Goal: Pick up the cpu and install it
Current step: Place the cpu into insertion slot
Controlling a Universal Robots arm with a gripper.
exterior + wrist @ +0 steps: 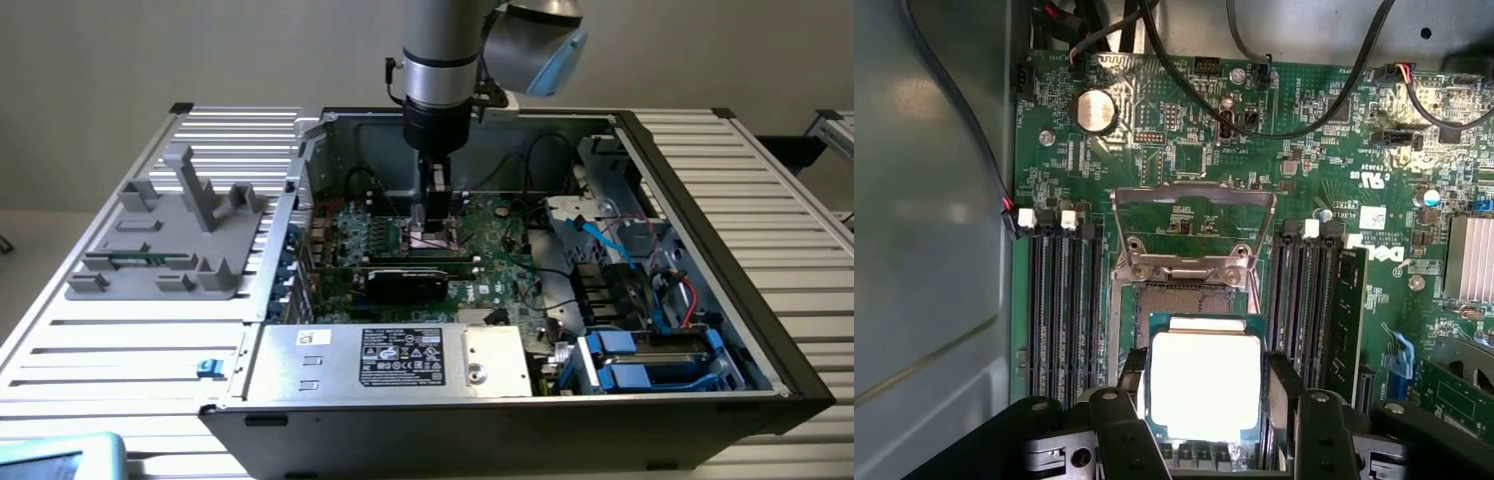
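Cpu (1206,392) is clamped by its side edges in the end effector (1210,378), just above the open socket (1176,298) on the mobo (1154,150), w/ load plate (1192,215) flipped up. Risks: slight tilt or offset vs. socket could bend pins or seat the chip crooked. A weak grip could drop it.

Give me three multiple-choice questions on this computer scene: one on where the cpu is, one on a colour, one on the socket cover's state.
1. Where is the cpu? A on the grey stand; B held in the tool over the socket; C on the power supply.
2. Motherboard colour? A red; B white; C green.
3. The socket's metal cover is: A swung open; B clamped shut; C missing.
Answers: B, the tool grips it above the socket; C, the board is green; A, the frame is flipped back.
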